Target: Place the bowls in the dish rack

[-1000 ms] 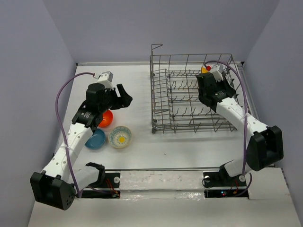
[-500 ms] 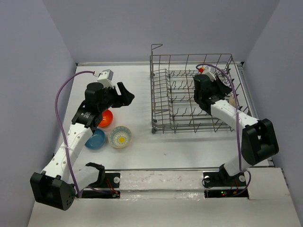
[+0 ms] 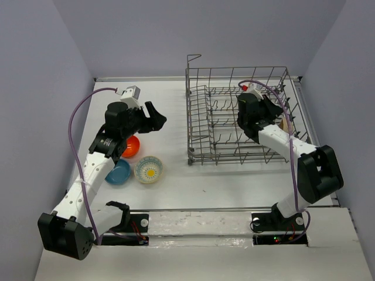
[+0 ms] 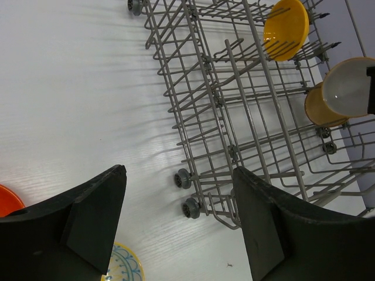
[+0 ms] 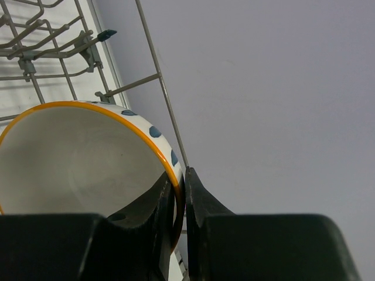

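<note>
The grey wire dish rack (image 3: 234,126) stands at the right of the table. Inside its right end, my right gripper (image 3: 276,117) is shut on the rim of a bowl (image 5: 82,158) that is white inside, with an orange rim and blue dots outside. It holds this bowl (image 4: 350,86) tilted against the rack's side wires. A yellow bowl (image 4: 285,29) stands on edge among the far tines. My left gripper (image 3: 155,120) hovers open and empty left of the rack. Below it sit an orange-red bowl (image 3: 130,146), a blue bowl (image 3: 118,172) and a flower-patterned bowl (image 3: 149,170).
Grey walls close in the table on the left, back and right. The rack's (image 4: 234,117) small wheels (image 4: 184,178) rest on the white table near its front left corner. A purple cable (image 3: 76,117) loops off the left arm.
My right gripper has shifted left inside the rack, taking the bowl with it. The left arm has barely moved and stays open.
</note>
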You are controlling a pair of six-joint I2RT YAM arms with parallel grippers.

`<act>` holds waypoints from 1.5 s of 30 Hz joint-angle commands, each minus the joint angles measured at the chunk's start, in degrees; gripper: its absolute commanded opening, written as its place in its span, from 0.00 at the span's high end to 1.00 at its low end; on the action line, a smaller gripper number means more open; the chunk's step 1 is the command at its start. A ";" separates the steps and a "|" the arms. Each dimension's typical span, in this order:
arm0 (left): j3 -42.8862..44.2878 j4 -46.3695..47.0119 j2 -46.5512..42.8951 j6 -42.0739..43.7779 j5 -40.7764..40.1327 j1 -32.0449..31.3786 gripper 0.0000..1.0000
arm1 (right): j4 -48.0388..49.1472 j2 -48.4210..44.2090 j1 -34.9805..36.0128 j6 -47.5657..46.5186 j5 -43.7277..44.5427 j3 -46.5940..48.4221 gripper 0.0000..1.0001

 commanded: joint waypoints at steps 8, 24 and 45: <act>-0.93 2.71 -0.02 -0.11 1.63 0.21 0.18 | 5.72 0.64 1.13 -1.65 1.24 -1.38 0.99; -1.11 2.97 0.33 -0.11 2.16 0.21 0.18 | 6.51 2.39 1.13 -2.36 1.06 -2.35 0.99; -1.11 3.06 0.68 -0.11 2.60 0.21 0.18 | 6.86 4.77 2.18 -3.23 1.33 -3.14 0.86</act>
